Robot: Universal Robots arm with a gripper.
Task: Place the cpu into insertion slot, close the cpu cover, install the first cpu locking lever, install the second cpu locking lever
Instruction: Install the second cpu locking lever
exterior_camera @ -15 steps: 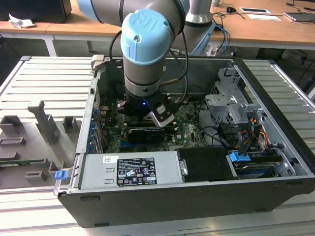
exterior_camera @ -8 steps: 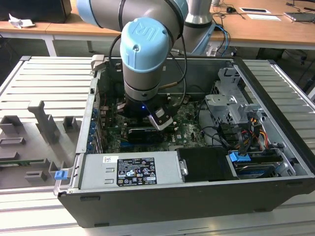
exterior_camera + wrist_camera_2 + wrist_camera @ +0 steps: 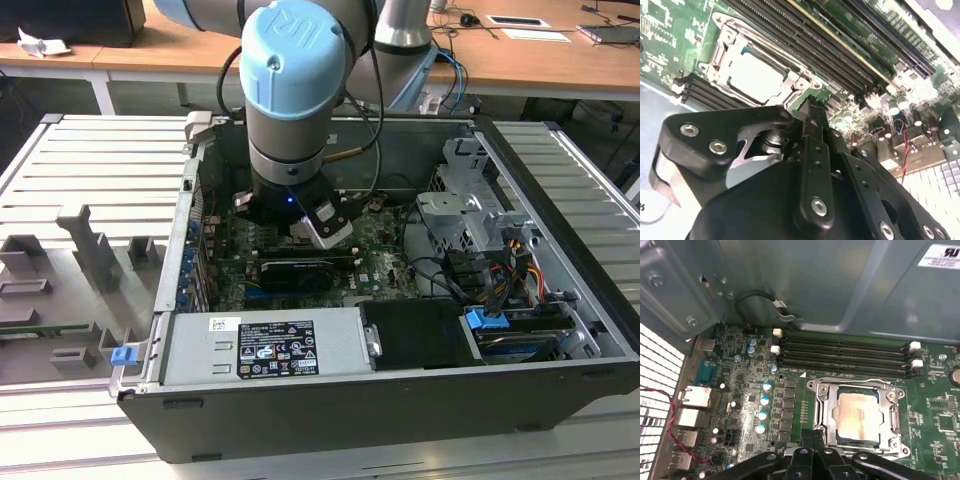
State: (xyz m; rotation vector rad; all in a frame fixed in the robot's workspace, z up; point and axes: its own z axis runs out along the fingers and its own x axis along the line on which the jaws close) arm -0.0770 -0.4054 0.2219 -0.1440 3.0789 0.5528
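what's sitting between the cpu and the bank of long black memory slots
In the first wrist view, the cpu cover, a metal frame bar, and a narrow strip of green board lie between the cpu and the memory slots.

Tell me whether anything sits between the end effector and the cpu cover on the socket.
Nothing visible does. In the first wrist view the end effector sits just beside the cpu cover, which lies flat around the cpu in the insertion slot. The memory slots lie on the far side.
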